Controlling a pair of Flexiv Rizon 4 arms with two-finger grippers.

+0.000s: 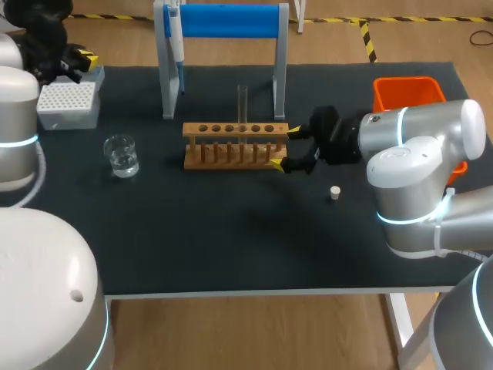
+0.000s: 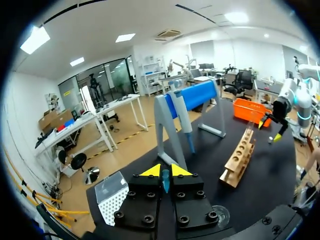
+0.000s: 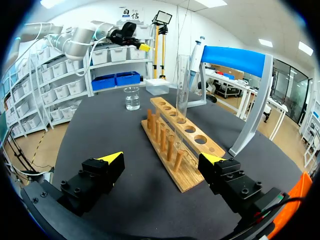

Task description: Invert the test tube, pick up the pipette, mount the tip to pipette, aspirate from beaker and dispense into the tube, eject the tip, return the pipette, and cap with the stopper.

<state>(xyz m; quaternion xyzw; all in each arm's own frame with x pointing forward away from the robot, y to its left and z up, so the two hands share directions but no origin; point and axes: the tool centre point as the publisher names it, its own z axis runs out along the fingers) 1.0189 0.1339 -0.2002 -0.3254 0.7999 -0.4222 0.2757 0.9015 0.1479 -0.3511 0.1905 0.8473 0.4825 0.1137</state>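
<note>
Wooden rack [image 1: 235, 144] end lies between wide-spread, empty right fingers [image 1: 293, 131]; left fingers [image 2: 151, 171] closed on a small teal item, by table [image 1: 231, 254] edge.

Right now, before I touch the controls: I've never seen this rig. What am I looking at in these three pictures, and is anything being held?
You have two robot arms at a black table. The head view looks down from above and behind. Each round picture comes from a camera on one arm's wrist.

On the table are a wooden rack with one glass test tube standing in it, a beaker, a tip box, a small stopper, an orange bin, and a blue stand with the pipette hanging on it.

The right pincer is open, with a finger at either side of the rack's end. The left pincer is shut, over by the tip box. It holds a small teal item; the right one holds nothing.
</note>
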